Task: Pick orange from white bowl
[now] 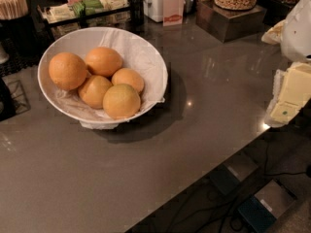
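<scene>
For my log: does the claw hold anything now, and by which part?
Nothing is held. The claw is at the right edge, far from the white bowl, where the orange lies untouched.

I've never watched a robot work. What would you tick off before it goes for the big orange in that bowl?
1. Target in view: the orange lies at the left of the white bowl, its top uncovered: ok.
2. Room around it: a neighbouring orange sits close against it, so a grasp might nudge that one: not ok.
3. Bowl steady: it stands upright on the counter: ok.
4. Gripper placed: the gripper is at the right edge of the view, far from the bowl and not above it: not ok.
5. Path: nothing stands between gripper and bowl: ok.
</scene>
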Available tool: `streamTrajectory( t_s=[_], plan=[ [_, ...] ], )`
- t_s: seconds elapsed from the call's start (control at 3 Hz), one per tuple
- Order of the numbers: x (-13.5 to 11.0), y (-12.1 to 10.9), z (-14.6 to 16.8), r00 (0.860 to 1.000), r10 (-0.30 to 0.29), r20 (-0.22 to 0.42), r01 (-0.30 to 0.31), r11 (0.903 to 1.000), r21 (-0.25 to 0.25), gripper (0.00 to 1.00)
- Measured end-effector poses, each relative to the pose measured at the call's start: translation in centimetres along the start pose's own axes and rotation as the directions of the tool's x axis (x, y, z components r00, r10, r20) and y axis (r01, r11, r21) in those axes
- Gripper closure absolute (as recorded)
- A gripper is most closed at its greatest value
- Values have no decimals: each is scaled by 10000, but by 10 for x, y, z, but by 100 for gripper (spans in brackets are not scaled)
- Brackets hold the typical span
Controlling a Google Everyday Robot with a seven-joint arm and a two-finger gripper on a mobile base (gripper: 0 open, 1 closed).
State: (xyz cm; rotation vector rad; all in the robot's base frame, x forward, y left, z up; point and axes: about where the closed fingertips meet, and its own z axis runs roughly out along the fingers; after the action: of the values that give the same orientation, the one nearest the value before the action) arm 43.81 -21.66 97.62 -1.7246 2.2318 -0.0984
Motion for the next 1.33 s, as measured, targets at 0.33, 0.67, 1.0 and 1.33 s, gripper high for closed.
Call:
streamTrajectory(
  t_s=[0.33, 0.67, 1.0, 1.33],
  plan=[
    [0, 0, 0, 10000, -5, 2, 5, 10000, 3, 0],
    [-12, -5, 3, 9995, -276, 126, 274, 9995, 160, 0],
    [-46, -11, 11, 9941, -943, 541, 931, 9954, 237, 0],
    [-86, -14, 19, 9802, -1773, 882, 1752, 9840, 311, 0]
  ],
)
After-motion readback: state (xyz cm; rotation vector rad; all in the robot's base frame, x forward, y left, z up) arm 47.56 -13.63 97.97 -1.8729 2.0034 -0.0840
